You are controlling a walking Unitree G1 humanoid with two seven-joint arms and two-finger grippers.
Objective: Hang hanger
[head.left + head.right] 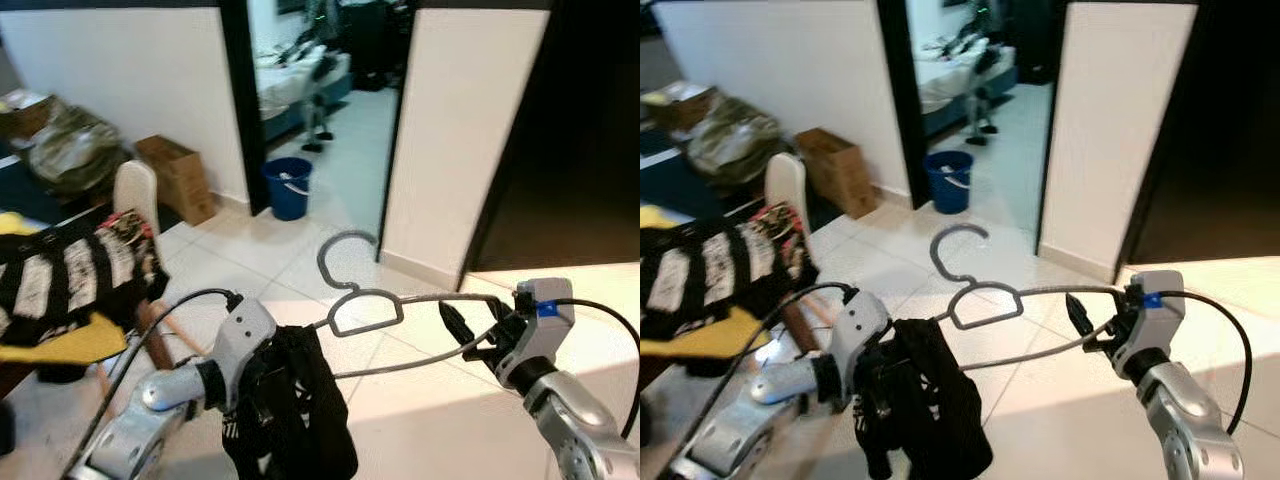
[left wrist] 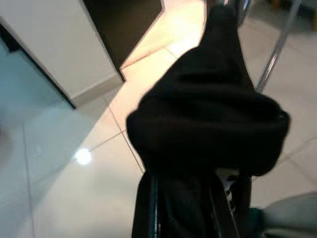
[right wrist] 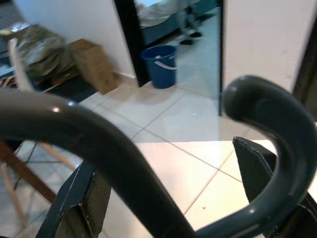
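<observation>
Black cloth seemingly hides left gripper's fingers.

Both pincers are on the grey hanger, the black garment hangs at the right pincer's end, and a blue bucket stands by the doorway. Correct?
Not quite: the black garment hangs at the left pincer end, as the left eye view shows. The right pincer holds the bare end of the grey hanger. The blue bucket does stand by the doorway.

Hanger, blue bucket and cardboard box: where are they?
hanger (image 1: 366,310), left eye view, on the loop under its hook.
blue bucket (image 1: 287,189), left eye view, on its side wall.
cardboard box (image 1: 180,176), left eye view, on its front face.
</observation>
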